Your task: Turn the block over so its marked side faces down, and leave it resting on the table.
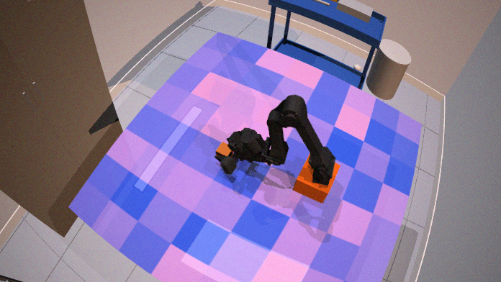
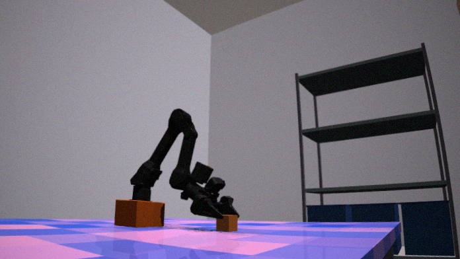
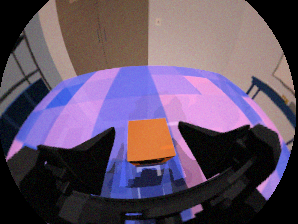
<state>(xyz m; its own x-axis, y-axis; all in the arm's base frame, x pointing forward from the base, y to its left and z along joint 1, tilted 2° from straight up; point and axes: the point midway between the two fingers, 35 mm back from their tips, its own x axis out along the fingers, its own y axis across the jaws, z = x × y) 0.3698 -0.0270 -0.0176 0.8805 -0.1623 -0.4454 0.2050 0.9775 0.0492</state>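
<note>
The orange block (image 1: 224,148) (image 2: 227,224) (image 3: 151,142) sits flat and upright on the checkered table (image 1: 212,205) (image 2: 258,247). Its top face is plain orange in the wrist view. A thin, strongly foreshortened strip of its gripper-facing side shows dark with an orange edge there; this looks like the dark mark. The underside is hidden. My gripper (image 1: 223,147) (image 2: 229,217) (image 3: 147,127) is open, slanted down low at the block's upper part. One finger stands on each side of the block, with a gap to both in the wrist view.
The arm's orange base (image 1: 309,191) (image 2: 125,213) stands behind the gripper. A pale strip (image 1: 168,148) lies flat on the table beyond the block. Off the table are a blue cart (image 1: 324,19), a grey cylinder (image 1: 388,72), a brown cabinet (image 1: 47,90) and a tall shelf (image 2: 370,127).
</note>
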